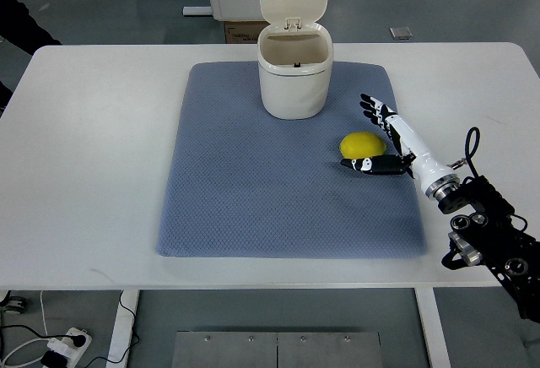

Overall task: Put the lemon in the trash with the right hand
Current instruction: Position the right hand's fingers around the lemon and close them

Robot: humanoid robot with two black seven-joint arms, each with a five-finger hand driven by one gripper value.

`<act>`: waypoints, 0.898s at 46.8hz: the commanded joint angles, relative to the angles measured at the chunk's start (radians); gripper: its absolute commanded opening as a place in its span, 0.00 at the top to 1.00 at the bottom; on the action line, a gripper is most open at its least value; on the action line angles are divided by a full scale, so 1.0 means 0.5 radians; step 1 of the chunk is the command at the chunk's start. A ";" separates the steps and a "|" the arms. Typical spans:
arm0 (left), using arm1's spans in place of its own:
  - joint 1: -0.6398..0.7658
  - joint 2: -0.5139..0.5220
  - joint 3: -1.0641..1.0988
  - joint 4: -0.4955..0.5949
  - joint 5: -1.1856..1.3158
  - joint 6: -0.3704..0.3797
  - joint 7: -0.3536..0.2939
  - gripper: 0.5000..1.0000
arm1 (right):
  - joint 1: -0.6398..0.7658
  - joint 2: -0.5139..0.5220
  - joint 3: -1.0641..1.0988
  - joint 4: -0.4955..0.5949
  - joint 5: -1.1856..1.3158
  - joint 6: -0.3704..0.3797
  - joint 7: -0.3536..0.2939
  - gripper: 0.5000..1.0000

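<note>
The right hand [377,136], fingers spread, cups around the lemon [363,144].

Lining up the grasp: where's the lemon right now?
In the top view the lemon lies on the right part of the blue mat, in front and right of the open bin, inside the open right hand.

We see a bright yellow lemon [363,144] on a blue-grey mat [253,191] with a tiny dotted weave. The trash bin [294,81] is cream, the table [93,174] is white, and the right hand [381,136] is white with black fingers
</note>
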 commanded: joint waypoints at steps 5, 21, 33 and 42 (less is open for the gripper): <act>0.000 0.000 0.000 0.000 -0.001 0.000 0.000 0.00 | 0.001 -0.002 -0.002 -0.016 0.000 0.001 0.012 0.06; 0.000 0.000 0.000 0.000 0.002 0.000 0.000 0.00 | -0.033 0.001 -0.002 -0.034 0.012 0.017 0.092 0.07; 0.000 0.000 0.000 0.000 0.002 0.000 0.000 0.00 | -0.036 0.005 -0.002 -0.065 0.022 0.032 0.129 0.13; 0.000 0.000 0.000 0.000 -0.001 0.000 0.000 0.00 | -0.039 0.014 -0.005 -0.095 0.025 0.032 0.169 0.16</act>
